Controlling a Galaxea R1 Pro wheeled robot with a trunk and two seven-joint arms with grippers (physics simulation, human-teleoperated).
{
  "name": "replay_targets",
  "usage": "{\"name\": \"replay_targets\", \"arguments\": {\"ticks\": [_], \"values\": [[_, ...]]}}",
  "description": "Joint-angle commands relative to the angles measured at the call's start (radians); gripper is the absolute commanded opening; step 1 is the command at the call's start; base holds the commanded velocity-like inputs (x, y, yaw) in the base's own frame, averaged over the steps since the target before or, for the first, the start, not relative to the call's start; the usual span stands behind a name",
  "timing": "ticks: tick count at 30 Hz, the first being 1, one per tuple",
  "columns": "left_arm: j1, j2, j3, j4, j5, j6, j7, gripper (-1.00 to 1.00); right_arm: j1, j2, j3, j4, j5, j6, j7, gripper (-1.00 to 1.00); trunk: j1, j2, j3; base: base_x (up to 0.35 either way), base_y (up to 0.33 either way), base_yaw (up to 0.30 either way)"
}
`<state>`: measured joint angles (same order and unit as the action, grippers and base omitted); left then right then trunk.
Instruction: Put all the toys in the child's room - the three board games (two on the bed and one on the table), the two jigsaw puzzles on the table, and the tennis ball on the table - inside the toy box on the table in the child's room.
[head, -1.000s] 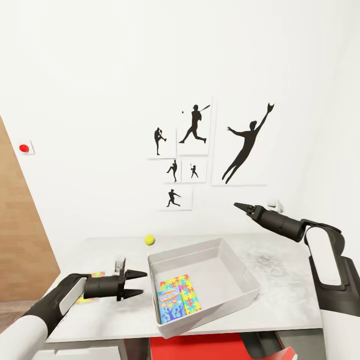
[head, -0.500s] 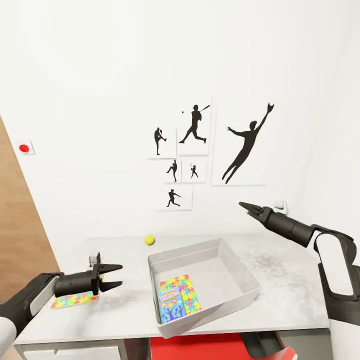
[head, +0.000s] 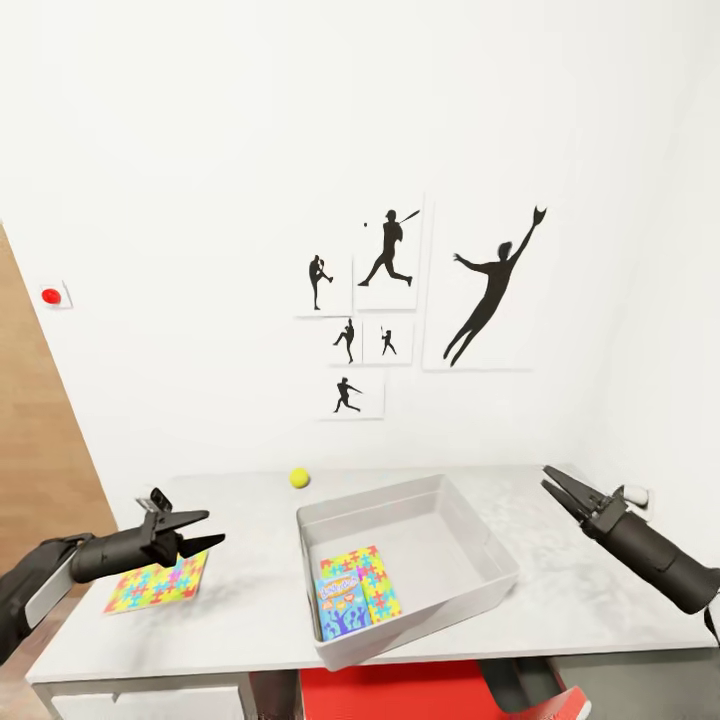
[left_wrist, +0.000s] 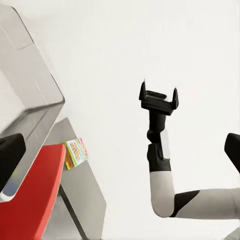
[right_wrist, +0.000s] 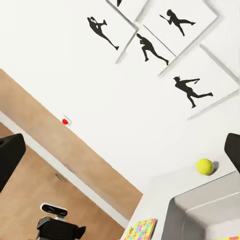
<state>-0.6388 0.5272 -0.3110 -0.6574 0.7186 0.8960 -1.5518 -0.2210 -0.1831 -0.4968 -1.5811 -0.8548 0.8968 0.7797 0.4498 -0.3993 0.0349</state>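
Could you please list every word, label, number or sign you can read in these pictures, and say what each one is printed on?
None can be read.
Board game inside the toy box: its blue cover carries a banner of lettering, too small and blurred to read.
Jigsaw puzzles: coloured pieces, no text.
Wall pictures: black sports silhouettes, no text.
Red wall button: no label visible.

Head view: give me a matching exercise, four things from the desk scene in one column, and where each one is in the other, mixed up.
Things:
1. tennis ball
2. toy box
3. loose jigsaw puzzle
4. left gripper

Places:
A. open, just above the loose puzzle
B. holds a puzzle and a printed game box
C. flat on the table, left of the box
D. near the wall, behind the box

Pairs: 1-D, 2-B, 3-C, 4-A
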Motion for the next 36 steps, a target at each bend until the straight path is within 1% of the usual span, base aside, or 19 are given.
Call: {"name": "replay_targets", "arguments": {"ticks": [1,2,3,5,10,13,19,23,26,34,36], "values": [[-0.001,0.002,-0.006,-0.002,0.003,0.010,-0.007,1.00,0.010,0.000,-0.002,0.000,0.001,-0.012,0.021,1.00,0.000,-0.001,0.000,-0.104,0.000,0.000],[-0.001,0.002,-0.006,-0.004,0.003,0.009,-0.008,1.00,0.018,0.001,-0.003,0.000,0.003,-0.026,0.038,1.00,0.000,-0.001,0.000,-0.083,0.000,0.000],[-0.001,0.003,-0.006,-0.006,0.002,0.008,-0.010,1.00,0.030,0.002,-0.003,0.000,0.005,-0.049,0.068,1.00,0.000,-0.001,0.000,-0.053,0.000,0.000],[-0.001,0.004,-0.005,-0.009,0.002,0.006,-0.010,1.00,0.041,0.004,-0.004,0.000,0.007,-0.071,0.103,1.00,0.000,-0.001,0.002,-0.035,0.000,0.000],[-0.002,0.005,0.015,-0.011,0.001,0.005,-0.010,1.00,0.050,0.007,-0.007,0.000,0.010,-0.091,0.136,1.00,0.000,-0.001,0.009,-0.011,0.000,0.000],[-0.002,0.005,0.024,-0.012,0.001,0.004,-0.010,1.00,0.052,0.004,-0.007,0.000,0.011,-0.093,0.141,1.00,0.000,-0.001,0.013,-0.009,0.000,0.000],[-0.002,0.007,0.028,-0.013,0.000,0.003,-0.012,1.00,0.052,0.005,-0.008,0.001,0.011,-0.096,0.143,1.00,0.000,-0.001,0.023,-0.106,0.066,0.000],[-0.002,0.026,0.029,-0.013,0.001,0.002,-0.013,1.00,0.052,0.008,-0.008,0.000,0.011,-0.096,0.142,1.00,0.000,-0.001,0.029,-0.154,0.124,0.000],[-0.002,0.035,0.030,-0.013,0.001,0.002,-0.015,1.00,0.052,0.010,-0.007,0.000,0.011,-0.096,0.143,1.00,0.000,-0.001,0.034,-0.077,0.059,0.000],[-0.002,0.045,0.033,-0.013,0.001,0.002,-0.016,1.00,0.052,0.010,-0.006,0.000,0.011,-0.096,0.143,1.00,0.000,-0.001,0.047,-0.015,0.011,0.000],[-0.002,0.055,0.038,-0.015,0.001,0.003,-0.019,1.00,0.052,0.010,-0.007,0.000,0.011,-0.096,0.143,1.00,0.000,-0.001,0.050,-0.002,0.002,0.000]]}}
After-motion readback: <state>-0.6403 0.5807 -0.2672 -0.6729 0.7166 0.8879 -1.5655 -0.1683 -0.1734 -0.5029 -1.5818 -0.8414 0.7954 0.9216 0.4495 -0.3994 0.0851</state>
